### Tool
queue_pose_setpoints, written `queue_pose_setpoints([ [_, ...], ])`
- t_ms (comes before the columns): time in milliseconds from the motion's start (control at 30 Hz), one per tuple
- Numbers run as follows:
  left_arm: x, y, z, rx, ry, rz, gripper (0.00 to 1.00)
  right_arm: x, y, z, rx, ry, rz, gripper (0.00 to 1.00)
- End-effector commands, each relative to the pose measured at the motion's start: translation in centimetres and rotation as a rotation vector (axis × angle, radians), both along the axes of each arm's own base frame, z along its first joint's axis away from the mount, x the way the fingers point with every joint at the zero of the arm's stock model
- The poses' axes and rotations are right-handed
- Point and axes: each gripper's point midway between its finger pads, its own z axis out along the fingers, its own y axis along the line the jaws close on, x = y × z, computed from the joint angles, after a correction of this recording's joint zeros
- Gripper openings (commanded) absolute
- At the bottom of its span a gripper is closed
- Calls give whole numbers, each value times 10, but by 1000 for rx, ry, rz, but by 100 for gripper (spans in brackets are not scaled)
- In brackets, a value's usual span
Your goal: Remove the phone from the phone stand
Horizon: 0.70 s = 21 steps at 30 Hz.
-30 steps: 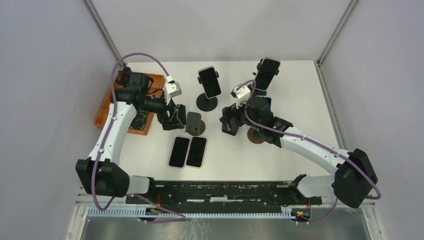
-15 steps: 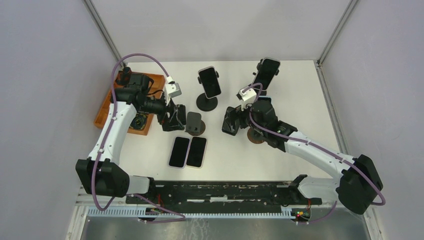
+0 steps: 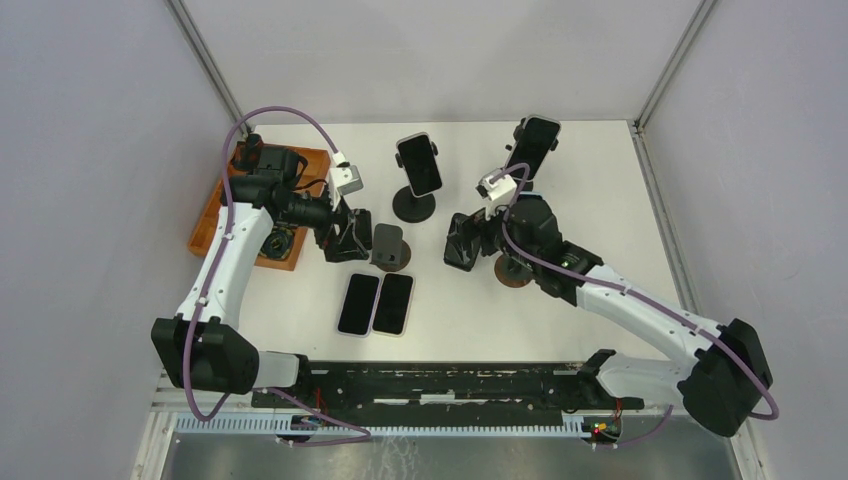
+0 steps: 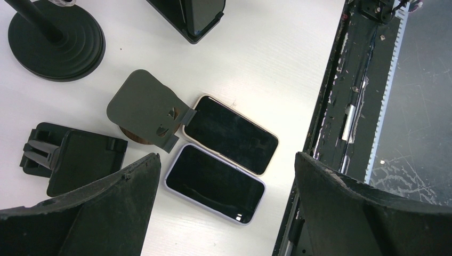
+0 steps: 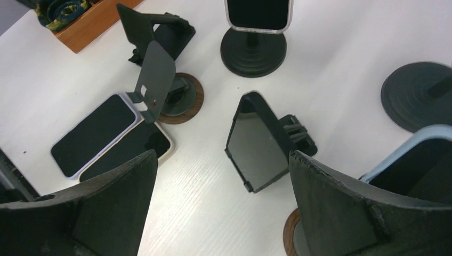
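Phones total five: a flat pair (image 3: 359, 303) side by side on the worktop (image 3: 610, 190), a centre phone (image 3: 419, 165) on its phone stand (image 3: 413, 207), a right phone (image 3: 536, 142) mounted likewise, a light-blue-edged one by the right pincer. Agape and empty: left pincer (image 4: 226, 160), right pincer (image 5: 223, 154).

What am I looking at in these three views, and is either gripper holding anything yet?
These are two robot arms, each ending in a two-finger gripper, bolted at the near edge of a white table. The wide picture comes from a fixed camera above and behind them. The other two come from a camera on each wrist, so the dark shapes at the bottom are that arm's own fingers. The left gripper and right gripper are both open and empty. On the table: a pair of flat phones, an empty folding stand, a phone on a round-based stand, another raised phone at the back right, a light-blue-edged phone by the right gripper, and a wooden tray.
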Motion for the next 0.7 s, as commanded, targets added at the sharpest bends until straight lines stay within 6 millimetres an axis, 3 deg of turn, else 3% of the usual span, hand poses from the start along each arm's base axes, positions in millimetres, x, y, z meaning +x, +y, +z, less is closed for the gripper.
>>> queue_pose_setpoints([
  [0, 4, -2, 13, -21, -64, -27, 100, -21, -5, -12, 80, 36, 16, 98],
  [100, 5, -3, 15, -26, -59, -25, 100, -34, -4, -36, 109, 89, 40, 95],
  [267, 3, -3, 17, -27, -60, -22, 100, -35, -2, -66, 106, 133, 31, 91],
  [400, 3, -2, 18, -27, -62, -19, 100, -17, -7, -86, 59, 135, -53, 89],
  [667, 1, -2, 17, -27, -58, -23, 100, 25, -1, -104, 20, 89, -161, 83],
])
